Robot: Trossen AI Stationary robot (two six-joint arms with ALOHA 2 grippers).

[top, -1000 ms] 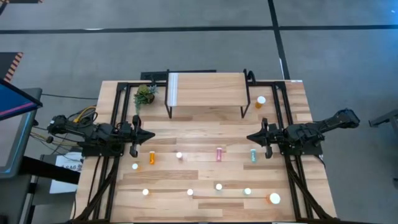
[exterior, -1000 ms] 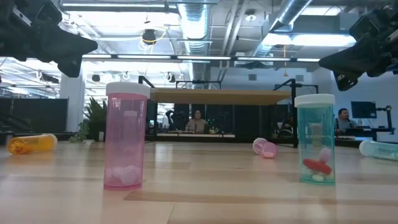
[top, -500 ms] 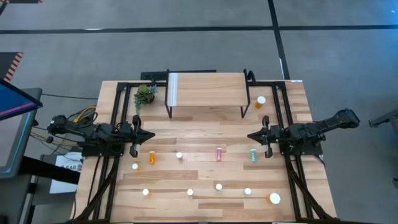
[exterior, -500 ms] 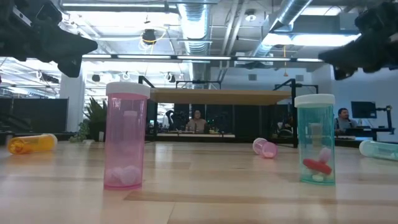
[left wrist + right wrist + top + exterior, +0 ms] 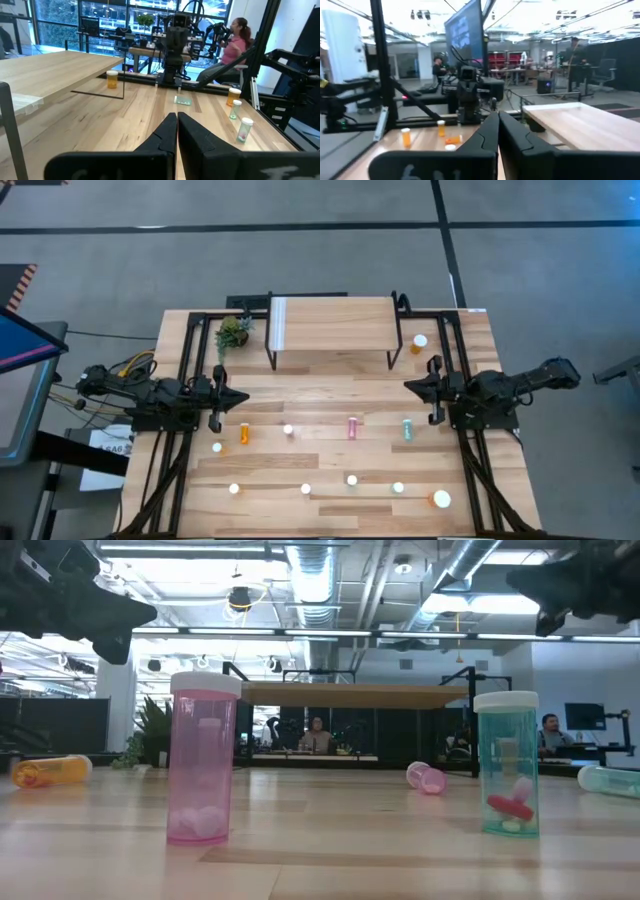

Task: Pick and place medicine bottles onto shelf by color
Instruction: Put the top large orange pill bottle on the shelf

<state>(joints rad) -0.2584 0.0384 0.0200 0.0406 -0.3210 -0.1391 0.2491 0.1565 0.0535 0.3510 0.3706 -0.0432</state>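
Several medicine bottles are scattered over the near half of the table. An orange one [image 5: 243, 433], a pink one [image 5: 352, 427] and a teal one [image 5: 407, 429] lie on their sides; others stand upright on their bases, white caps up. In the low view a pink bottle [image 5: 204, 770] and a teal bottle [image 5: 507, 765] stand close to the camera. The shelf [image 5: 330, 323] stands on black legs at the far middle. My left gripper [image 5: 245, 397] hovers shut at the table's left. My right gripper [image 5: 405, 386] hovers shut at the right, above the teal bottle's side of the table.
A small potted plant [image 5: 233, 332] stands left of the shelf, and an orange bottle [image 5: 418, 342] stands to its right. A larger orange bottle [image 5: 441, 499] stands near the near right corner. Black frame rails [image 5: 190, 360] run along both sides.
My right gripper has risen, tipped its fingers upward and swung a little toward the table's far edge, staying shut. In the low view it has climbed to the top of the picture. The bottles have not moved.
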